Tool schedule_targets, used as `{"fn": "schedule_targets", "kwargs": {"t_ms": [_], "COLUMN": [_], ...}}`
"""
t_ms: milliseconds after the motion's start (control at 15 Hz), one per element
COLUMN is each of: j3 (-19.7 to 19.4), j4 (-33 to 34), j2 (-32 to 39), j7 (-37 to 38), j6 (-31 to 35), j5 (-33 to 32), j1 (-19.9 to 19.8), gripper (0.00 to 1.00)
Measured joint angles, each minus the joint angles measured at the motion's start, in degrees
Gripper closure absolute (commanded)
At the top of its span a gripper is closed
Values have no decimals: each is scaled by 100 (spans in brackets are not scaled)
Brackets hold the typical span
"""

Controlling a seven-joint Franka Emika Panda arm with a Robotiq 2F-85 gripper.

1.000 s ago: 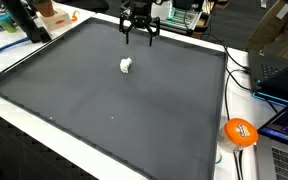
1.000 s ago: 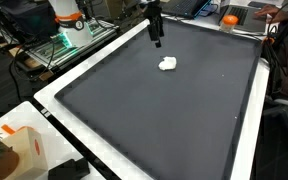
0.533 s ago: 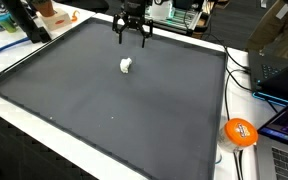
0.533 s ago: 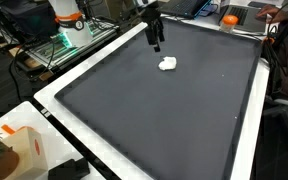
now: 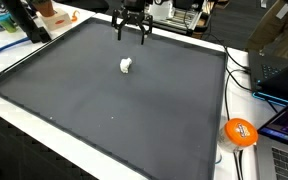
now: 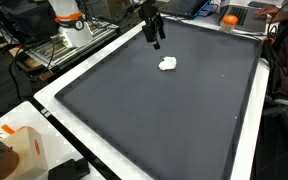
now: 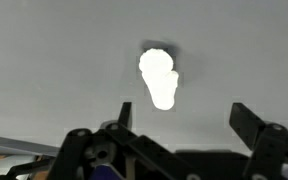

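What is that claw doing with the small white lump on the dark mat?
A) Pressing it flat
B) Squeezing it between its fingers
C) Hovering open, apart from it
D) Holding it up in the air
C: the gripper hangs with its jaws spread and nothing between them, while the white lump lies alone on the dark mat, clear of the fingers.

A small white lumpy object (image 5: 126, 66) lies alone on the dark mat (image 5: 104, 110).
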Motion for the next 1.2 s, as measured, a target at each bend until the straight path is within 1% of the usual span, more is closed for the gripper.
{"fn": "schedule_targets", "kwargs": {"t_ms": [267, 467, 600, 800, 933, 1067, 1200], "j3": [513, 870, 1028, 1079, 1046, 970, 907], "j4": [-381, -638, -742, -822, -823, -823, -808], "j2": [-542, -903, -1093, -1268, -1263, -1152, -901], "j7": [-366, -586, -794, -1207, -1596, -2178, -3001], "j6": [-375, -450, -447, -390, -182, 142, 732], "j5": [116, 217, 388, 750, 1064, 1506, 2085], "j1": [-407, -719, -898, -1109, -1284, -1514, -1810], "gripper": [0, 0, 0, 0, 0, 0, 0]}}
